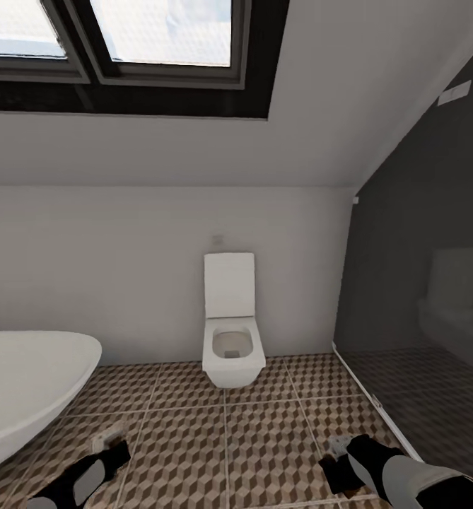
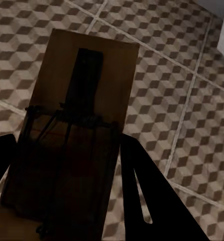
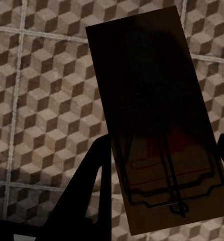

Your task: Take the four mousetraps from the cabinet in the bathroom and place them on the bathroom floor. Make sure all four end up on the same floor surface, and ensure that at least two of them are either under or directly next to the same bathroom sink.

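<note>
2 mousetraps are carried above the bathroom floor (image 1: 194, 452). The left mousetrap (image 2: 74, 130), a brown board with a dark wire spring, is clamped between the left gripper's (image 2: 67, 165) fingers (image 2: 152, 196). The right mousetrap (image 3: 157, 125) is held likewise by the right gripper (image 3: 162, 170). Both grippers sit nearer the viewer than the white wall-hung toilet (image 1: 231, 332), with the bathtub (image 1: 31, 389) to its left and a dark glass partition (image 1: 427, 297) to its right.

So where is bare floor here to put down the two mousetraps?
Open tiles of the bathroom floor lie between the left gripper and right gripper, in front of the toilet. It is tighter beside the bathtub and along the dark glass wall.
</note>
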Motion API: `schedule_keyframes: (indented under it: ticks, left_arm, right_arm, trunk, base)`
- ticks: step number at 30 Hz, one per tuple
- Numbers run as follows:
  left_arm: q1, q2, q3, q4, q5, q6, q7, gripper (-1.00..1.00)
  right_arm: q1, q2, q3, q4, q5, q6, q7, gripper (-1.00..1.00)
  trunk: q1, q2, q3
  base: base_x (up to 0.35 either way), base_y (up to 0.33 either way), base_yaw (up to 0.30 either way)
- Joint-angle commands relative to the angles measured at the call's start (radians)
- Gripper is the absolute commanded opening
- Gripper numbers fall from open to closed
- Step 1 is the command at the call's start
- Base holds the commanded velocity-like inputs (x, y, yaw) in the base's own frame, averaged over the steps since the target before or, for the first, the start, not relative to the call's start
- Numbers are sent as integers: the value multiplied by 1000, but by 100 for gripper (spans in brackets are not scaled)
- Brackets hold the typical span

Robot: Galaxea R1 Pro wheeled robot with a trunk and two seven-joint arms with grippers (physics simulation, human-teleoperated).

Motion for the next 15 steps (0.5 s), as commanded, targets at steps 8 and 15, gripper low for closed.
schedule_keyframes:
  ticks: [8,15]
  left_arm:
    - [-1,9,-7,-162,-78,184,8,-100]
    - [-2,6,-7,-179,-92,191,7,-100]
  right_arm:
    - [-1,-2,5,-3,-10,1,6,-100]
    - [-1,-4,6,-12,-23,-7,6,-100]
  trunk:
    - [0,-1,-1]
    - [0,-1,-1]
  base:
    - [0,0,1]
    - [0,0,0]
